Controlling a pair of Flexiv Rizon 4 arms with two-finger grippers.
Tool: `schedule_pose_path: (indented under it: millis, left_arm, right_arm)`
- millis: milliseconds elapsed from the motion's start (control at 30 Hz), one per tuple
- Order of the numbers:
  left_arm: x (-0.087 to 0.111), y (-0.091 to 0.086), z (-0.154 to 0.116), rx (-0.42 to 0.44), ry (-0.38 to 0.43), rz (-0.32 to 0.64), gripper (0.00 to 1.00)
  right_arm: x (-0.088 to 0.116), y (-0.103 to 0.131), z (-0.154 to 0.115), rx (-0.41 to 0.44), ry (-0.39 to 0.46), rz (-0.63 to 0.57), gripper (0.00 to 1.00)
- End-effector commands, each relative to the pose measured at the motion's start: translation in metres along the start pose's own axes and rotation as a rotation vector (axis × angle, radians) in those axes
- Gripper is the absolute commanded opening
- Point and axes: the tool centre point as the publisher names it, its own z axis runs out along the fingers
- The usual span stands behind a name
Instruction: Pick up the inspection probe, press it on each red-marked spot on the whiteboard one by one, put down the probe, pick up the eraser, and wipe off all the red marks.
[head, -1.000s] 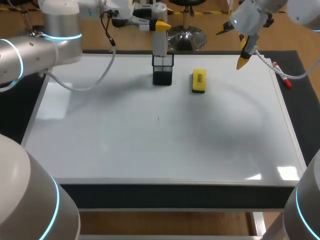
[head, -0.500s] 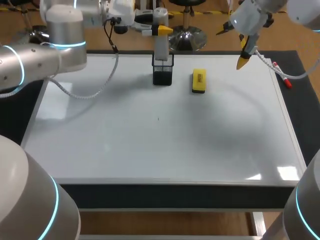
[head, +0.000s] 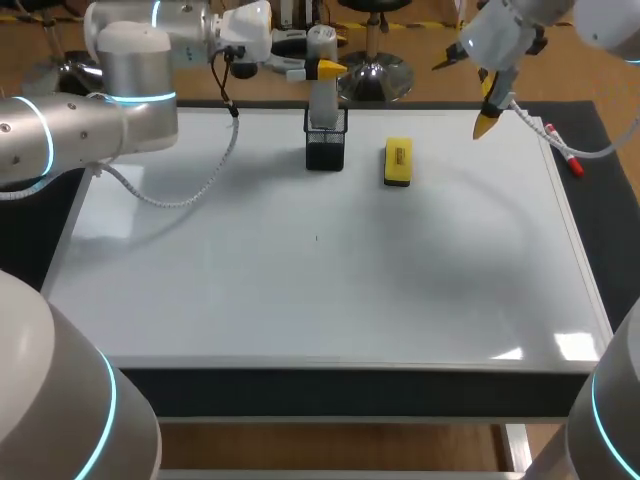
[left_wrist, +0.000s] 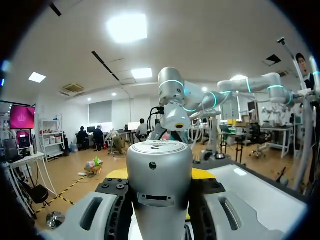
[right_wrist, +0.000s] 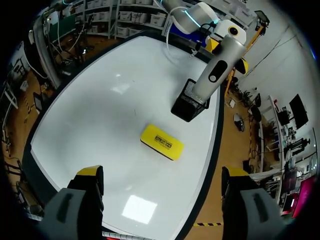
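Observation:
The silver inspection probe (head: 320, 88) stands upright with its lower end inside the black mesh holder (head: 325, 145) at the back of the whiteboard (head: 300, 300). My left gripper (head: 322, 68) is shut on the probe's upper part; in the left wrist view the probe (left_wrist: 159, 170) fills the space between the fingers of the left gripper (left_wrist: 159, 187). The yellow eraser (head: 398, 162) lies flat just right of the holder. My right gripper (head: 487, 100) hangs open above the board's back right, and the eraser (right_wrist: 161, 142) lies ahead of the right gripper (right_wrist: 162, 175). I see no red marks on the board.
A red marker (head: 570, 160) lies on the dark mat off the board's right edge. A tiny dark speck (head: 317, 237) sits near the board's middle. The left arm's cable (head: 200, 165) droops over the board's back left.
My left gripper has sunk a little with the probe, whose lower end now sits deeper in the mesh holder; the left arm's elbow swung right. The right arm has kept still.

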Motion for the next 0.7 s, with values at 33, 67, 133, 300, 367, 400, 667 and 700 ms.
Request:
schedule_pose_path:
  millis: [33,67,133,300,367,400,667,700]
  left_arm:
    - [-0.003,0.008,0.003,0.011,0.004,-0.003,0.00]
    - [-0.003,0.010,0.003,0.014,0.005,-0.012,0.00]
    - [-0.004,0.015,0.003,0.014,0.002,-0.014,0.00]
    - [-0.007,0.026,0.002,0.018,-0.002,-0.037,0.00]
    - [-0.007,0.030,0.002,0.014,-0.003,-0.046,0.00]
    - [-0.007,0.032,0.002,0.012,-0.003,-0.047,0.00]
    - [-0.007,0.043,0.004,0.003,0.005,-0.062,0.00]
    - [-0.006,0.045,0.005,0.003,0.004,-0.064,0.00]
  right_arm:
    - [0.000,0.000,-0.001,0.002,0.004,-0.001,1.00]
    - [0.000,0.000,-0.001,0.002,0.004,-0.001,1.00]
    - [0.000,0.000,-0.001,0.002,0.004,-0.001,1.00]
    - [0.000,0.000,-0.001,0.002,0.004,-0.001,1.00]
    - [0.000,0.000,-0.001,0.002,0.004,-0.001,1.00]
    - [0.000,0.000,-0.001,0.002,0.004,-0.001,1.00]
    - [0.000,0.000,-0.001,0.002,0.004,-0.001,1.00]
    - [0.000,0.000,-0.001,0.002,0.004,-0.001,1.00]
